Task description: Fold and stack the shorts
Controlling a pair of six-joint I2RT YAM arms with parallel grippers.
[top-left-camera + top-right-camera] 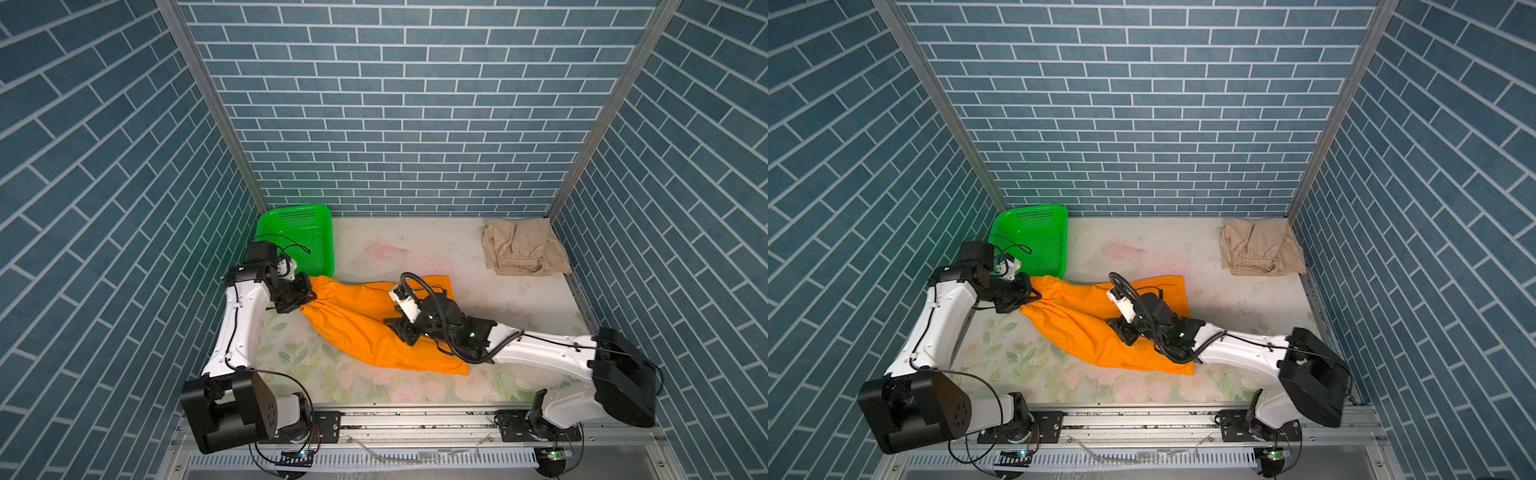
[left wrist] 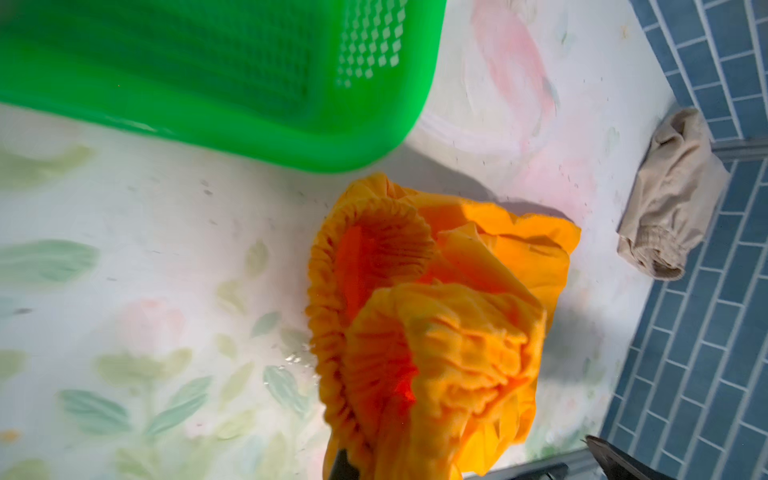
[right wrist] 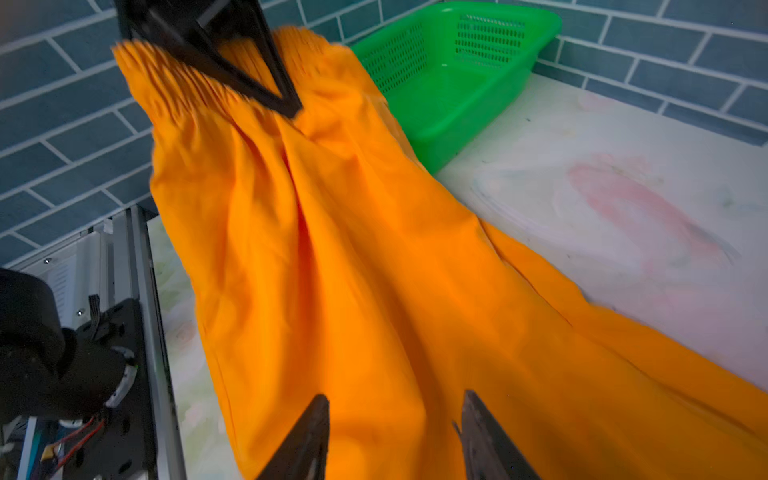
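While outside green basket [image 1: 300, 232], orange shorts [image 1: 361, 328] (waistband in left gripper [image 1: 306, 302])

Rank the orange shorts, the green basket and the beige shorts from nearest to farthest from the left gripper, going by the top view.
From the left gripper, in a top view:
1. orange shorts: waistband pinched in its jaws.
2. green basket: just behind it, back left corner.
3. beige shorts: back right corner.

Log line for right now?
left gripper shut on orange shorts waistband | right gripper open over them | beige shorts back right corner
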